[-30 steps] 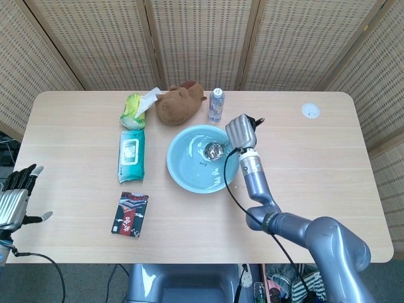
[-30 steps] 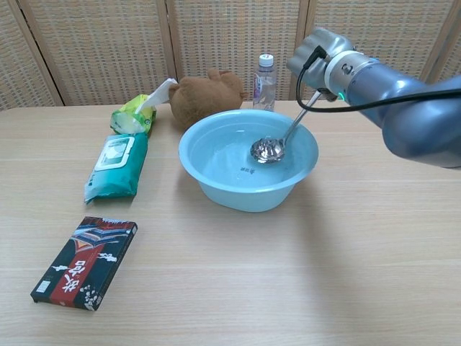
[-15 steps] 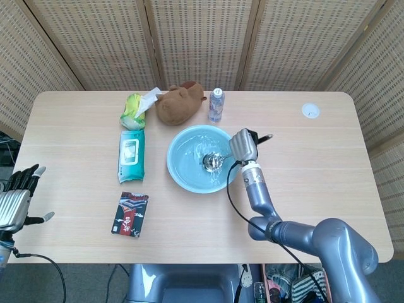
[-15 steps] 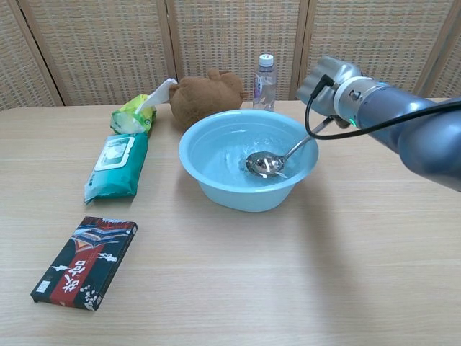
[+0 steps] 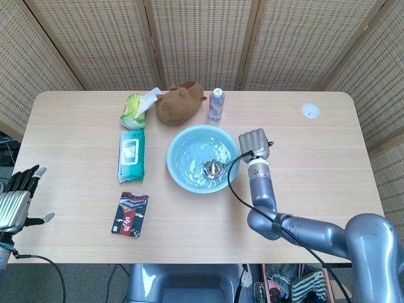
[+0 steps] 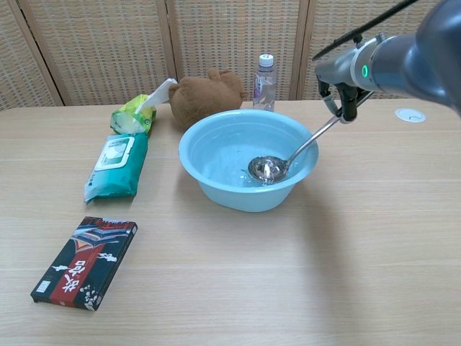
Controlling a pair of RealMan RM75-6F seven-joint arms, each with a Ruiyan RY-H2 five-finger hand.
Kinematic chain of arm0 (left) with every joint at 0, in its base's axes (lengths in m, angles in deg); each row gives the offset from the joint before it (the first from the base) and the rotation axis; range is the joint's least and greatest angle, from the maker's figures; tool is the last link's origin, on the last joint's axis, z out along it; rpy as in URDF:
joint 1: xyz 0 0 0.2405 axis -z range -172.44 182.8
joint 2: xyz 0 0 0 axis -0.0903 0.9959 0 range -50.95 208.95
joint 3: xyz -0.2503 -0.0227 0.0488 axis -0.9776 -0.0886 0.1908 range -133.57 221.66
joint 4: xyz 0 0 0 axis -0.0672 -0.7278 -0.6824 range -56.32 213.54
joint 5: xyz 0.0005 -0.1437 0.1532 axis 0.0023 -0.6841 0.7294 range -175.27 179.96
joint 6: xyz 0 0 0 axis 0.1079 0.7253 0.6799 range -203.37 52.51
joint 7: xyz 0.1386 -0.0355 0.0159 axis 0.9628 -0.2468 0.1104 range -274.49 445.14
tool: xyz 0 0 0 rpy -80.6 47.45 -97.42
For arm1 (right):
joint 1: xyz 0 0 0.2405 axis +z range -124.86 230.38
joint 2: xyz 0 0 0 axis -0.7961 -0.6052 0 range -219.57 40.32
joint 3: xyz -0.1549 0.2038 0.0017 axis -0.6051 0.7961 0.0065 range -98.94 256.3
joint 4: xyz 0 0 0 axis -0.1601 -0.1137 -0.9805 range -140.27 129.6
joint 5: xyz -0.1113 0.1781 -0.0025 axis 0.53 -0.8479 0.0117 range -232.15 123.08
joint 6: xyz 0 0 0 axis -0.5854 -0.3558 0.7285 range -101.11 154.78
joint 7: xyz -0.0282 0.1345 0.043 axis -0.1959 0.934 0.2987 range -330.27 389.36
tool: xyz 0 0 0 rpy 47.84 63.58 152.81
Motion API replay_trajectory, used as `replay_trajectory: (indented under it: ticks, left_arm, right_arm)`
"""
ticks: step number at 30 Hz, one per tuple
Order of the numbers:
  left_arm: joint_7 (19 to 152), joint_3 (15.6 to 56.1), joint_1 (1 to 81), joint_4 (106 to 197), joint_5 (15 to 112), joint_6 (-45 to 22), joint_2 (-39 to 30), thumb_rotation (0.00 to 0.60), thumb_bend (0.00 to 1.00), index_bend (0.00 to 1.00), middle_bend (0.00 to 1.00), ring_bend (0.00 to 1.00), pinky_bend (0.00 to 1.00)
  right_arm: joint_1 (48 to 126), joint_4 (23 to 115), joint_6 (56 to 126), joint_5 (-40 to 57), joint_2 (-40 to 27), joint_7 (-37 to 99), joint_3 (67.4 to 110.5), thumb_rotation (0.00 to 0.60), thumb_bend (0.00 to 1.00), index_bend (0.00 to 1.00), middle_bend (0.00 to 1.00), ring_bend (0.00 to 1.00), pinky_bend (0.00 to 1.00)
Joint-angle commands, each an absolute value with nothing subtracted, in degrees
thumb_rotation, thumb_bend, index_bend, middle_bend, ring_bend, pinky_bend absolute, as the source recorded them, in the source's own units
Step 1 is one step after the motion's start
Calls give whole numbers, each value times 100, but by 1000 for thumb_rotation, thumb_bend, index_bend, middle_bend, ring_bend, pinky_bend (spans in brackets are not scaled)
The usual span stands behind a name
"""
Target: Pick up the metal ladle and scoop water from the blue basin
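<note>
Metal ladle (image 6: 271, 169), shiny, bowl dipped in water inside the blue basin (image 6: 216, 180), thin handle slanting up over the rim to the right hand (image 6: 344, 72), clasped there. Rippled water filling the basin's bottom. Left hand (image 5: 15, 196) caught only from the head view, off the table (image 5: 315, 164) edge, fingers spread, holding nothing.

Polished metal ladle (image 6: 269, 169) gleaming, smooth glossy blue plastic basin (image 6: 216, 187) shining, matt pale wood table (image 6: 288, 288) showing grain, furry brown plush toy (image 6: 205, 94), clear plastic bottle (image 6: 265, 82), shiny teal wipes pack (image 6: 115, 166), woven cane screen (image 6: 108, 43) standing behind.
</note>
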State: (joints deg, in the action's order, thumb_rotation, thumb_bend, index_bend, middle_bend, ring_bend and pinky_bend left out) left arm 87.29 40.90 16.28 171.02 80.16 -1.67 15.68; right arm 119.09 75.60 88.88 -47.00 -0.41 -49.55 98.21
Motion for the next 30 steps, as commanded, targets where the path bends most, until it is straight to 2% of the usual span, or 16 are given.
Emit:
replay_trajectory:
  ticks: [1,12,30]
  left_arm:
    - [8729,4093,1635,17106,8013,-182,1568,600,0,0,0,0,0]
    - [8698,4080,1664,17063,7974,-235,1550,600,0,0,0,0,0]
    - [8594,4061,1691,17029,7908,-314,1586,600,0,0,0,0,0]
  right_arm:
    - [11961,7763,8860,-4878,-269,-4801,9965,600,855,734,926,831,1000]
    - [12149,8047,8824,-5236,-670,-4589,10019,600,861,734,928,832,1000]
    - [12717,8360,9370,-6202,-1025,-5018,10156,600,861,735,928,832,1000]
